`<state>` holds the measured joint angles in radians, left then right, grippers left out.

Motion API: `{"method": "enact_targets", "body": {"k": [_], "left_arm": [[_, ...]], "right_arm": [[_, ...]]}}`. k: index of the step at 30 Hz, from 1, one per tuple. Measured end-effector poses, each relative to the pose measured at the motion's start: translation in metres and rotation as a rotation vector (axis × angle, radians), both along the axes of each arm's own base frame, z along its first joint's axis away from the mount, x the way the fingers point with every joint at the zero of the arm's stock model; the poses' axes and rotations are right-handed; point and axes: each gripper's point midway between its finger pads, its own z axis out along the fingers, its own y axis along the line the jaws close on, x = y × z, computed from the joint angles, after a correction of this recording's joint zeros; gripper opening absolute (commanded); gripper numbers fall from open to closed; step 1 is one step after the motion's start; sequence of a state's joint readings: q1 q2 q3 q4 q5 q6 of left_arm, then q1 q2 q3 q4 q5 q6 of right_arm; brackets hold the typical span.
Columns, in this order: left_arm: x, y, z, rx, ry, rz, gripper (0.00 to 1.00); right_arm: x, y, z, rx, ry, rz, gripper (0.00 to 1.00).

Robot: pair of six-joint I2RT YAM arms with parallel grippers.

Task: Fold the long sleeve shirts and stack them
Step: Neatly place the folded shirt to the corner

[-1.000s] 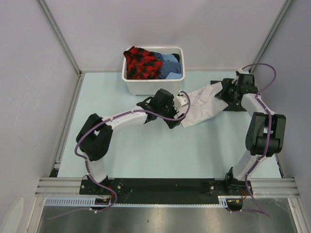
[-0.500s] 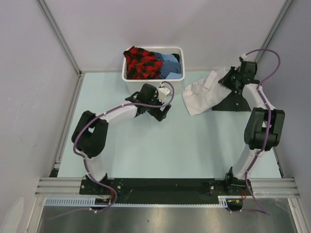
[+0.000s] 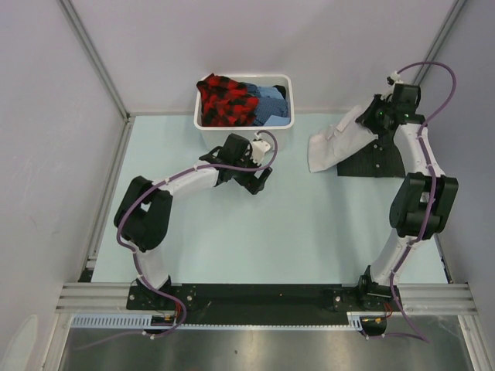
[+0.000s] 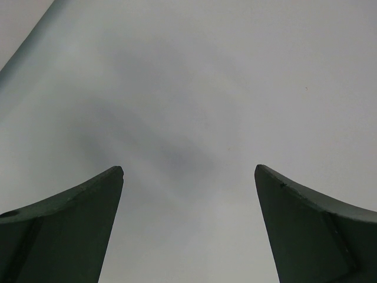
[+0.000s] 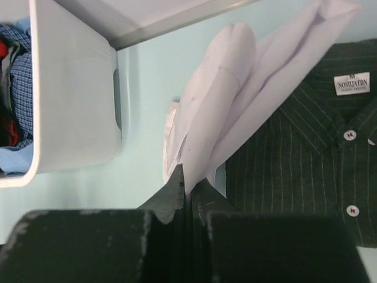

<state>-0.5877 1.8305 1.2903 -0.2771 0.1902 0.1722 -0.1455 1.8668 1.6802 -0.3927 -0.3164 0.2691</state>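
Observation:
The white long sleeve shirt (image 3: 331, 144) hangs bunched from my right gripper (image 3: 372, 119), which is shut on a fold of it at the back right. In the right wrist view the white cloth (image 5: 235, 88) runs straight up out of the closed right gripper (image 5: 189, 184). The dark finely striped shirt (image 3: 373, 159) lies flat beneath it, its collar label and pale buttons (image 5: 350, 135) showing. My left gripper (image 3: 261, 176) is open, well left of both shirts and just in front of the tub. Its wrist view shows the left gripper (image 4: 188, 177) holding nothing, over bare pale surface.
A white plastic tub (image 3: 207, 133) stands at the back middle, holding red-black plaid and blue clothes (image 3: 232, 102). Its wall (image 5: 70, 106) is close to the left of the hanging white shirt. The enclosure's right post and wall run just behind the right arm.
My right gripper has drawn the white shirt up and to the right, off the table's middle and over the dark shirt. The left arm pulled back left from the shirt, then held still.

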Motion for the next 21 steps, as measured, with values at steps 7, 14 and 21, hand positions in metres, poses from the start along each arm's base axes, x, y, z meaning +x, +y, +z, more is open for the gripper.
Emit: {"method": "enact_targets", "body": {"k": [7, 14, 21], "left_arm": [[-0.002, 0.001, -0.002, 0.007, 0.011, -0.001, 0.99], [-0.004, 0.002, -0.003, 0.009, 0.018, -0.003, 0.99], [-0.004, 0.004, -0.003, 0.014, 0.021, 0.000, 0.99]], "right_arm": [[-0.007, -0.008, 0.010, -0.006, 0.009, 0.039, 0.00], [-0.012, -0.025, 0.023, -0.006, -0.019, 0.080, 0.00], [-0.014, -0.050, 0.023, -0.003, -0.032, 0.086, 0.00]]}}
